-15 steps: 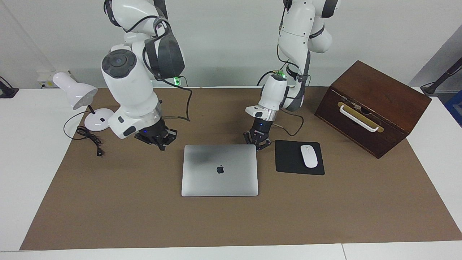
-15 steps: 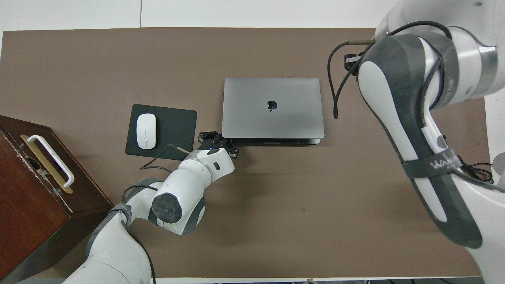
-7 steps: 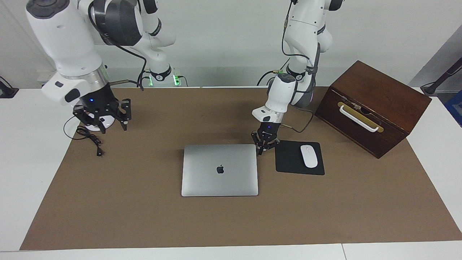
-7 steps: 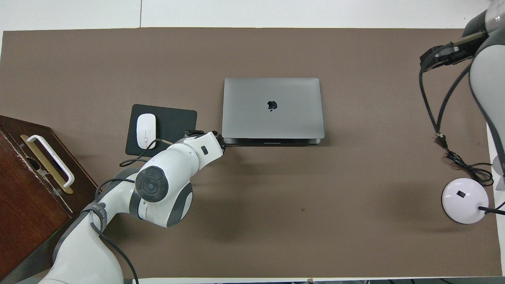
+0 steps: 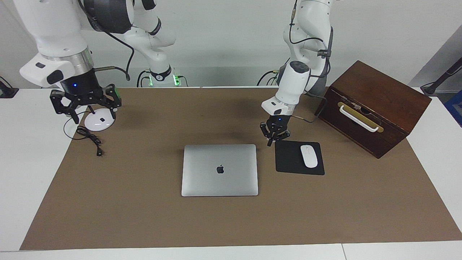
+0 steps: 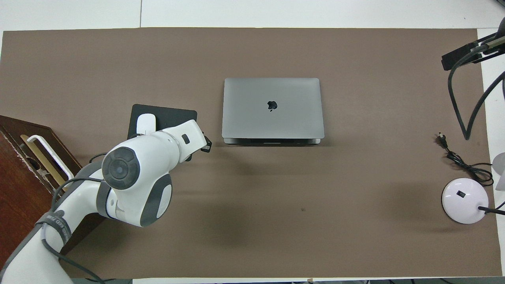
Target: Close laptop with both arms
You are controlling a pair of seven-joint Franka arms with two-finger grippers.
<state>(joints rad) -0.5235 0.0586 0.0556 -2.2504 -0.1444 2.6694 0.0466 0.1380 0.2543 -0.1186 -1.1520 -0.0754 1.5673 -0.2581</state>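
Laptop (image 5: 219,169) lid down — left gripper (image 5: 270,143) pinched together, right gripper (image 5: 94,116) jaws apart.

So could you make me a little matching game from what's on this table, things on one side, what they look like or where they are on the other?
Things:
1. laptop
2. mouse
3. wooden box
4. right gripper

Descriptions:
a. open, high above the table
b. lid shut, lying flat
c. lies on the black pad
d. has a white handle

Pairs: 1-b, 2-c, 3-d, 4-a
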